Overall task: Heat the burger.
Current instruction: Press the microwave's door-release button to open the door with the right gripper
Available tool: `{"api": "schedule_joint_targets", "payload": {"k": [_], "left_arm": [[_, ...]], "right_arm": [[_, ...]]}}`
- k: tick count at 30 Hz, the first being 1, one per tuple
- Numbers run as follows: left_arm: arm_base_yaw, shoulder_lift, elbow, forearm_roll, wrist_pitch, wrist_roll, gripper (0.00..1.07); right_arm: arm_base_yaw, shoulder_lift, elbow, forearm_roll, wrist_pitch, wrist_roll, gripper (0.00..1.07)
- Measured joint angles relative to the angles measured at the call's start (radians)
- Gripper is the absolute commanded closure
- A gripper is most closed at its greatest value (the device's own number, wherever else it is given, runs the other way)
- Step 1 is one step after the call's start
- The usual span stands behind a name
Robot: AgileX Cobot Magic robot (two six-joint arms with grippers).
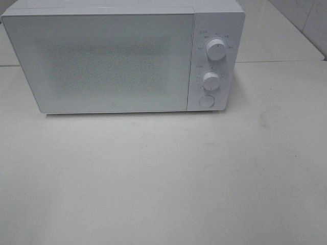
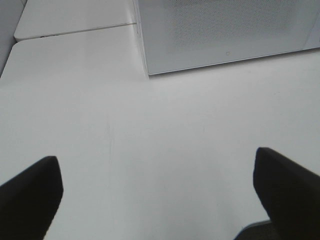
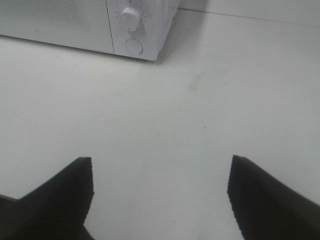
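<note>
microwave (image 1: 102, 61) door shut, interior unreadable behind dotted panel | left gripper (image 2: 156, 162) jaws apart, empty | right gripper (image 3: 161, 161) jaws apart, empty

One white microwave (image 1: 102, 61), one pale worktop (image 1: 163, 178), two round dials on the panel, upper dial (image 1: 216, 50) and lower dial (image 1: 210, 80), one round button (image 1: 206, 101), two grippers, left gripper (image 2: 157, 195) and right gripper (image 3: 160, 195), two dark jaws each

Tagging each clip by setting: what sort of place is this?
Likely a staged kitchen worktop: a white microwave, door shut, with two dials and a round button, standing on a pale table.
</note>
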Motion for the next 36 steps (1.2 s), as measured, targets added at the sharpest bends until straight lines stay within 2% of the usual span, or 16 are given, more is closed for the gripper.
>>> {"api": "schedule_joint_targets", "payload": {"k": [7,18,36], "left_arm": [[0.0,0.0,0.0,0.0,0.0,0.0,0.1],[0.0,0.0,0.0,0.0,0.0,0.0,0.1],[0.0,0.0,0.0,0.0,0.0,0.0,0.1]], "right_arm": [[0.0,-0.018,0.0,-0.012,-0.001,0.023,0.37],[0.0,-0.013,-0.003,-0.012,-0.006,0.026,0.33],[0.0,0.388,-0.017,-0.011,-0.404,0.034,0.32]]}}
